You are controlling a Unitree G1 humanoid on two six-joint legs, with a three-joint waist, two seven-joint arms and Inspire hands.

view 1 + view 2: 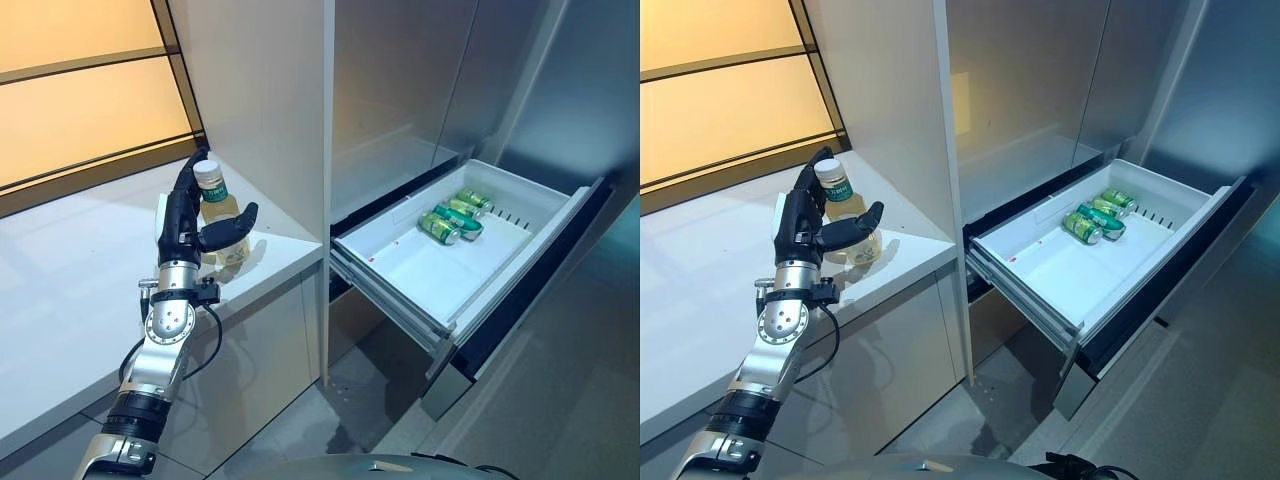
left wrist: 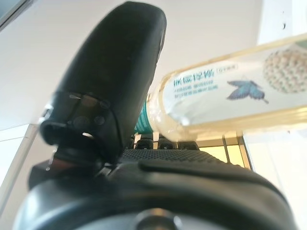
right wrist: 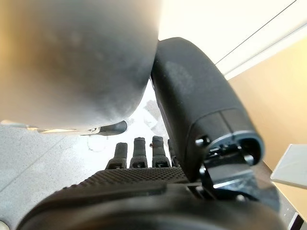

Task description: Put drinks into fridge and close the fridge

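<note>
A pale yellow bottle (image 1: 224, 212) with a white cap and a green neck label stands on the white counter (image 1: 70, 290) near its right end. My left hand (image 1: 181, 228) is at the bottle. Its fingers stand straight up along the bottle's left side and the thumb reaches across its front, not closed round it. In the left wrist view the bottle (image 2: 230, 91) lies just past the thumb (image 2: 115, 72). My right hand (image 3: 144, 187) hangs open and empty, away from the counter. Green cans (image 1: 455, 218) lie in the fridge's open white drawer (image 1: 400, 300).
The drawer sticks far out into the floor space to the right of the counter. A tall white panel (image 1: 270, 110) stands between the counter and the grey fridge front (image 1: 400, 90). An orange wall (image 1: 80, 90) backs the counter.
</note>
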